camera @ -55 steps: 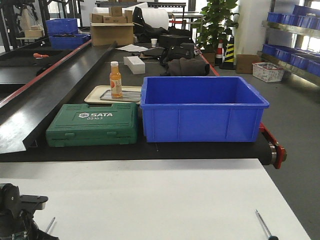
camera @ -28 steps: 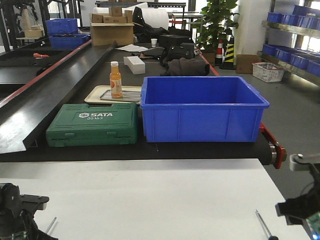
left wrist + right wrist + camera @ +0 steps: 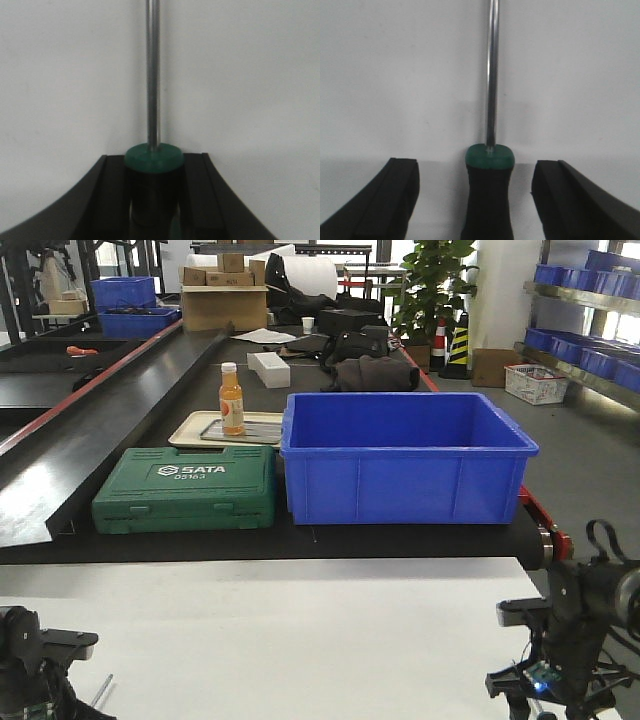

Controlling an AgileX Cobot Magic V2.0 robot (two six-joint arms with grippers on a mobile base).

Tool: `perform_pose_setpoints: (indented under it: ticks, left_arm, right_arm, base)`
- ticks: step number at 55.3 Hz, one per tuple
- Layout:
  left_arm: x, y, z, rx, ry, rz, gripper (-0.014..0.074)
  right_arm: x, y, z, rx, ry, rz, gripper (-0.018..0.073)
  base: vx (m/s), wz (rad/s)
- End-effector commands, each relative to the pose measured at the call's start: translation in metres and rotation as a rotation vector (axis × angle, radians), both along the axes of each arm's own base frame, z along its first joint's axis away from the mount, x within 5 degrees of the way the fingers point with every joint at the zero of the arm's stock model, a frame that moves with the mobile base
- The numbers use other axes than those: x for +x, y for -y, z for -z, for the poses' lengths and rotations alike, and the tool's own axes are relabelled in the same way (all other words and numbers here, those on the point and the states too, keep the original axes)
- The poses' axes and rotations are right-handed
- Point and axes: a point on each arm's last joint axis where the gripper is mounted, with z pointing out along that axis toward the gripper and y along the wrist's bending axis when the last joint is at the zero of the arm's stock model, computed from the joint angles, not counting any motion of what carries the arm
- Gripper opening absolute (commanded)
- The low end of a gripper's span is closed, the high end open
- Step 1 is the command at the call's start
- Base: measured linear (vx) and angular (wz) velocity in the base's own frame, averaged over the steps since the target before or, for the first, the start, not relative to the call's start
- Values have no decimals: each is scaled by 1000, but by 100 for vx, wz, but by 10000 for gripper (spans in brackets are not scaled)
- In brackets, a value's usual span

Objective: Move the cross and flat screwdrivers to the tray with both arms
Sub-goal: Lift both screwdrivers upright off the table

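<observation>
Since half a second ago the right gripper (image 3: 476, 170) has swung inward, jaws apart astride the handle of the right-hand screwdriver (image 3: 489, 200), while the left gripper (image 3: 153, 164) is clamped on the left-hand screwdriver (image 3: 152, 100).

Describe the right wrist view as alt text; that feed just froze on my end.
The right gripper is open, its black fingers standing clear on either side of a screwdriver with a chunky black handle and green collar. Its thin silver shaft runs straight away across the plain white table.
</observation>
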Motion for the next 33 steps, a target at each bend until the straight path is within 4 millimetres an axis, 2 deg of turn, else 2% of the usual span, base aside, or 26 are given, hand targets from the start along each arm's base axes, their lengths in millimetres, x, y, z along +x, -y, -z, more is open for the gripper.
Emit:
perform_pose_setpoints:
  ticks: [1,11,33]
  left_arm:
    - [5,0,-17,-6,64,-8,-7]
    - [6,0,-18,-6,81,-9,-6]
    - [8,-1,-18,-5,101,-10,-6]
  right_arm:
    - [8,7,-26,-56,93,1,530]
    - [12,8,-27,-71,137,-2,530]
    - [7,4,-23,-29,71,-33,508]
  base:
    - [0,0]
    - [0,0]
    - [0,0]
